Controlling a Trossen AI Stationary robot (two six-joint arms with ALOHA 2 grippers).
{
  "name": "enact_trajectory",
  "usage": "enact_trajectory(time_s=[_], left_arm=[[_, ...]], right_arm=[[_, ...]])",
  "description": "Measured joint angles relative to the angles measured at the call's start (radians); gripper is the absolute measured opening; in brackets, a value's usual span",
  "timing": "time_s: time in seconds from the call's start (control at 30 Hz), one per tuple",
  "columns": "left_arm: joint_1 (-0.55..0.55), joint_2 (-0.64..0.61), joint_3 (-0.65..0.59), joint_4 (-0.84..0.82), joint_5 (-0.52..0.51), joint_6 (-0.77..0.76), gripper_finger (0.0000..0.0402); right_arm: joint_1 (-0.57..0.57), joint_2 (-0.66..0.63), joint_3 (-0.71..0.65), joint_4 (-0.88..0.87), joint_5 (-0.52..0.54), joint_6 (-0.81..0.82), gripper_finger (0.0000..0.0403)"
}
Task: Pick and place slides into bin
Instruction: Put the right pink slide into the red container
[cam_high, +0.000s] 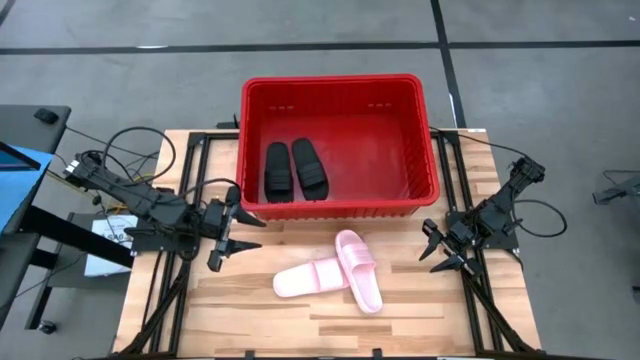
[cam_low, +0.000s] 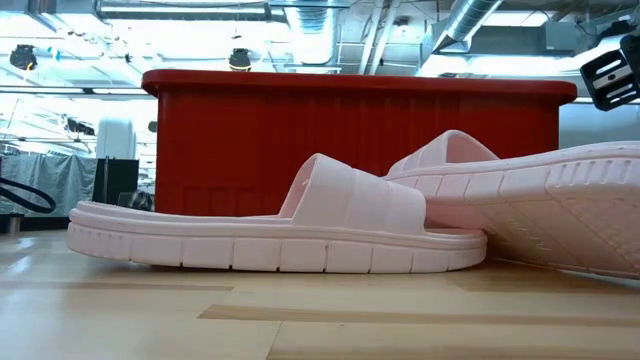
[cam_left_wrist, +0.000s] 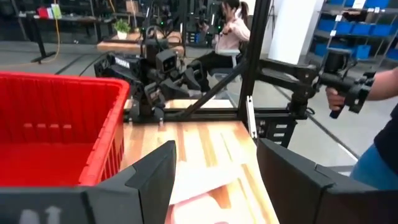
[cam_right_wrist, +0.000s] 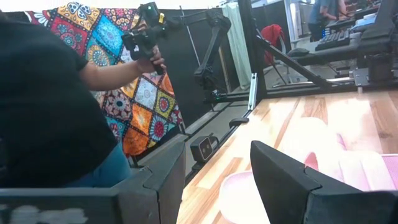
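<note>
Two black slides (cam_high: 294, 170) lie side by side on the floor of the red bin (cam_high: 340, 92) at the table's far middle. Two pale pink slides (cam_high: 340, 272) lie on the table in front of the bin, one's end resting on the other; they fill the low view (cam_low: 300, 225). My left gripper (cam_high: 228, 242) is open and empty, left of the pink slides. My right gripper (cam_high: 443, 254) is open and empty, right of them.
Black frame rails (cam_high: 180, 290) run along both table sides. A person (cam_right_wrist: 56, 106) holding a hand controller stands beside the table; another person (cam_left_wrist: 227, 25) shows behind. Bare wood lies along the table's near edge (cam_high: 320, 335).
</note>
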Motion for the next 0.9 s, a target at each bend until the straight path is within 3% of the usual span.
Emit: enact_trajectory(time_s=[0.1, 0.27, 0.57, 0.67, 0.8, 0.9], left_arm=[[0.0, 0.0, 0.0, 0.008, -0.021, -0.031, 0.0215], [0.0, 0.0, 0.0, 0.023, -0.075, -0.056, 0.0215], [0.0, 0.0, 0.0, 0.022, -0.123, -0.072, 0.0215], [0.0, 0.0, 0.0, 0.022, -0.126, -0.072, 0.0215], [0.0, 0.0, 0.0, 0.021, -0.126, -0.072, 0.0215], [0.0, 0.0, 0.0, 0.014, -0.126, -0.072, 0.0215]], right_arm=[[0.0, 0.0, 0.0, 0.003, 0.0, 0.029, 0.0173], [0.001, 0.0, 0.0, 0.078, 0.0, 0.231, 0.0173], [0.023, 0.002, 0.0, 0.31, 0.026, 0.303, 0.0173], [0.018, 0.008, 0.0, 0.288, 0.086, 0.32, 0.0172], [0.015, 0.063, 0.035, 0.065, 0.167, 0.385, 0.0168], [0.015, 0.137, 0.074, -0.008, 0.194, 0.407, 0.0166]])
